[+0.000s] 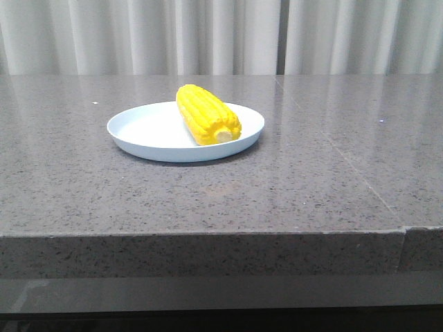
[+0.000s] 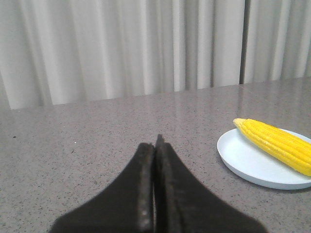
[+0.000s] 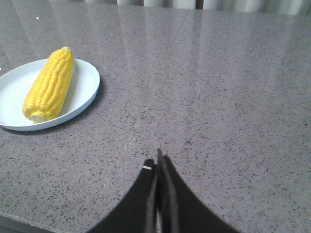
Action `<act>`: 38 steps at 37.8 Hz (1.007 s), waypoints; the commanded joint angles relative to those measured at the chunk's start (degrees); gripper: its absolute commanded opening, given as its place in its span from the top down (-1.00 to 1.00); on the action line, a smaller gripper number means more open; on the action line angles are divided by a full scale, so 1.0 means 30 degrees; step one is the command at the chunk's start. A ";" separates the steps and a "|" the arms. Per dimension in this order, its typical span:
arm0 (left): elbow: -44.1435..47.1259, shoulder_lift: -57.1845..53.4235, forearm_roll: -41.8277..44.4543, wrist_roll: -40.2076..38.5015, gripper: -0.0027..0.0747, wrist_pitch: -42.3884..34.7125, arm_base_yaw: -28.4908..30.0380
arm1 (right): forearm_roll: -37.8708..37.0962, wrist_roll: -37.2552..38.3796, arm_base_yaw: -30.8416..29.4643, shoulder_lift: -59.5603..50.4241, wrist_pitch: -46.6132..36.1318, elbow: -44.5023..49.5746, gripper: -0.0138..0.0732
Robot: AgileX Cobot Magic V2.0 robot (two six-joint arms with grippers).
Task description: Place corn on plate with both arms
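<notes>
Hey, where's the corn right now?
In the front view the corn lies on the right half of the plate, near the middle of the table, with its pale stub end toward the camera. Neither claw touches it.

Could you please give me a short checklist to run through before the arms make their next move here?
1. Corn lies on the plate: ok.
2. Corn inside the rim, not hanging over: ok; its stub end sits near the front edge.
3. Left gripper shut, holding nothing, apart from the plate: ok.
4. Right gripper shut, holding nothing, apart from the plate: ok.
5. Plate flat on the table, well back from its front edge: ok.
6. Whether the corn will stay put or roll: cannot tell.
</notes>
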 commanded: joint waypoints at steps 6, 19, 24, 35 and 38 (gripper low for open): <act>-0.0452 0.0289 -0.0155 -0.0021 0.98 -0.1307 0.0028 | -0.0170 -0.0208 -0.0082 -0.2395 -0.1697 0.0283 0.68; -0.0452 0.0289 -0.0155 -0.0021 0.98 -0.1307 0.0028 | -0.0170 -0.0208 -0.0082 -0.2395 -0.1697 0.0283 0.68; -0.0452 0.0289 -0.0155 -0.0021 0.98 -0.1307 0.0028 | -0.0170 -0.0208 -0.0082 -0.2395 -0.1697 0.0283 0.68; -0.0452 0.0289 -0.0155 -0.0021 0.98 -0.1307 0.0028 | -0.0170 -0.0208 -0.0082 -0.2395 -0.1697 0.0283 0.68; -0.0452 0.0289 -0.0155 -0.0021 0.98 -0.1340 0.0028 | -0.0170 -0.0208 -0.0082 -0.2395 -0.1697 0.0283 0.68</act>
